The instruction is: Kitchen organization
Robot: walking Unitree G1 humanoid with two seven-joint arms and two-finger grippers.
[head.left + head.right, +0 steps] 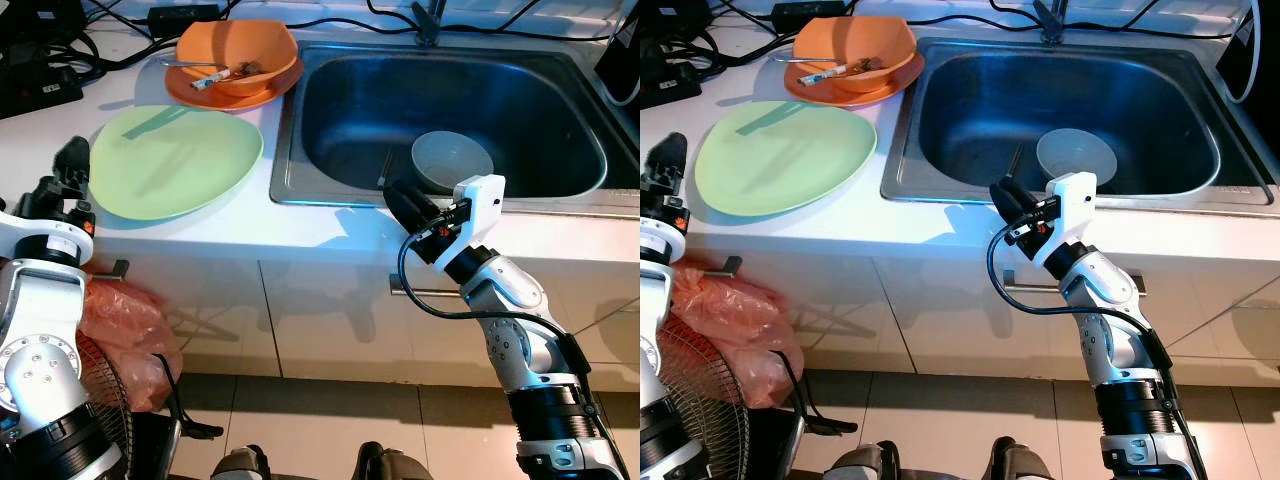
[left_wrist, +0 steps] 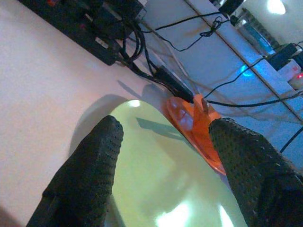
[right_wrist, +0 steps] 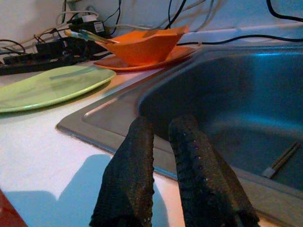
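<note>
A pale green plate (image 1: 175,160) lies on the white counter left of the steel sink (image 1: 290,130). Behind it an orange bowl (image 1: 237,52) rests on an orange plate (image 1: 190,93), with a utensil (image 1: 212,77) lying in the bowl. Inside the sink sit a grey bowl (image 1: 452,160) and a dark utensil (image 1: 385,166). My left gripper (image 1: 73,150) is open at the green plate's left edge, and the plate (image 2: 161,189) shows between its fingers. My right gripper (image 1: 393,192) is slightly open over the sink's front rim, empty, just left of the grey bowl.
A power strip (image 1: 40,85) and tangled black cables lie along the back of the counter. The faucet base (image 1: 428,25) stands behind the sink. Below the counter on the left are a pink plastic bag (image 1: 125,320) and a fan (image 1: 100,400).
</note>
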